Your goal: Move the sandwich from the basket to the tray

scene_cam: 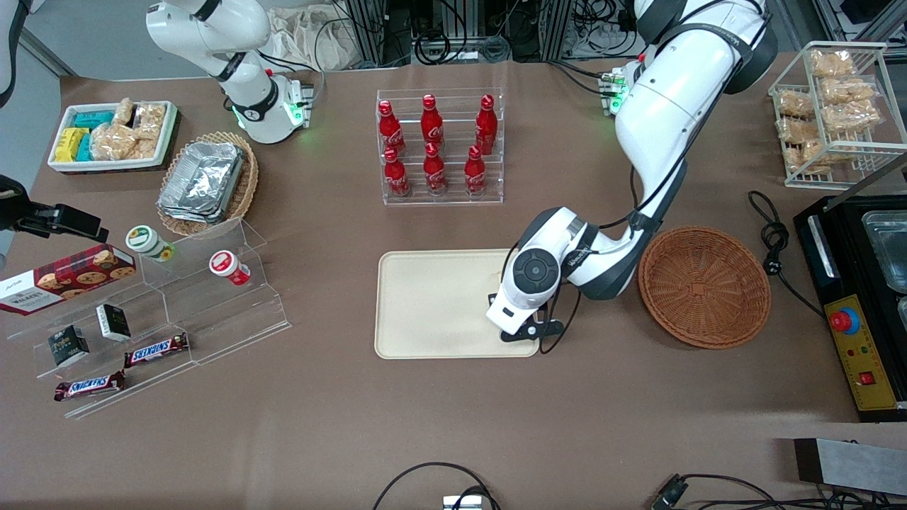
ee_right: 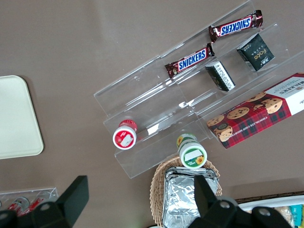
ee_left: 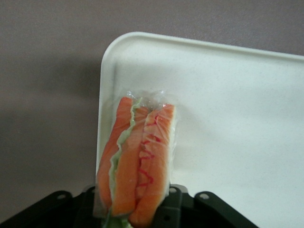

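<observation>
Brown cloth covers your bench (scene_cam: 453, 425), with the cream tray (scene_cam: 432, 304) near its middle and the reddish wicker basket (scene_cam: 705, 285) beside it, toward the working arm's end. Your claw (scene_cam: 528, 327) hangs over the tray's corner nearest the basket, clenched on the clear-wrapped sandwich (ee_left: 137, 161), whose orange and green filling edge faces the wrist camera.

Illumination is even, diffuse and overhead across the brown table (scene_cam: 453, 425). Shadows are soft; the working arm casts a faint one on the tray (scene_cam: 432, 304). Glare marks the foil containers (scene_cam: 202, 180) and the clear acrylic steps (scene_cam: 212, 283). In the left wrist view the sandwich (ee_left: 137, 161) at the end effector (ee_left: 135, 209) is slightly soft, with wrap reflections.
</observation>
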You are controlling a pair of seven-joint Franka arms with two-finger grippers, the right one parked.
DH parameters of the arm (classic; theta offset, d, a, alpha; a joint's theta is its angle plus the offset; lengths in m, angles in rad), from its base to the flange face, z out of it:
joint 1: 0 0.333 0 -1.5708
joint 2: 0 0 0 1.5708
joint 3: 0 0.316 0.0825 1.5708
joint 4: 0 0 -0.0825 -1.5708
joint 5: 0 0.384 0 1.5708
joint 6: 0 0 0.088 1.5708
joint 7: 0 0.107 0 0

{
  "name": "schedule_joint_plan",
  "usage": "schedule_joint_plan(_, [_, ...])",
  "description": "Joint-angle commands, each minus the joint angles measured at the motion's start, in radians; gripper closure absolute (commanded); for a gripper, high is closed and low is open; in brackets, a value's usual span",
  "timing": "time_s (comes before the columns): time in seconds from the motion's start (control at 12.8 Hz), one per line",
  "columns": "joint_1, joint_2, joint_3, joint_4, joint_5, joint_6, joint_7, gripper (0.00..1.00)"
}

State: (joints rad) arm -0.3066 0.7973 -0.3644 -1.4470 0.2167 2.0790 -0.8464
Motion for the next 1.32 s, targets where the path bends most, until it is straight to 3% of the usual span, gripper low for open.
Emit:
schedule_joint_plan(0.0, [0.001,-0.036,0.001,0.011,0.007,-0.023,-0.039,0.0])
schedule_joint_plan(0.23, [0.007,-0.113,0.004,0.01,0.026,-0.045,-0.074,0.0])
schedule_joint_plan(0.47, [0.064,-0.234,0.002,0.001,0.016,-0.212,-0.036,0.0])
schedule_joint_plan(0.7, [0.153,-0.372,-0.001,-0.056,-0.078,-0.35,0.212,0.0])
schedule_joint_plan(1.01, [0.332,-0.634,-0.001,-0.294,-0.177,-0.35,0.534,0.0])
schedule_joint_plan(1.25, [0.449,-0.707,0.004,-0.325,-0.189,-0.413,0.774,0.0])
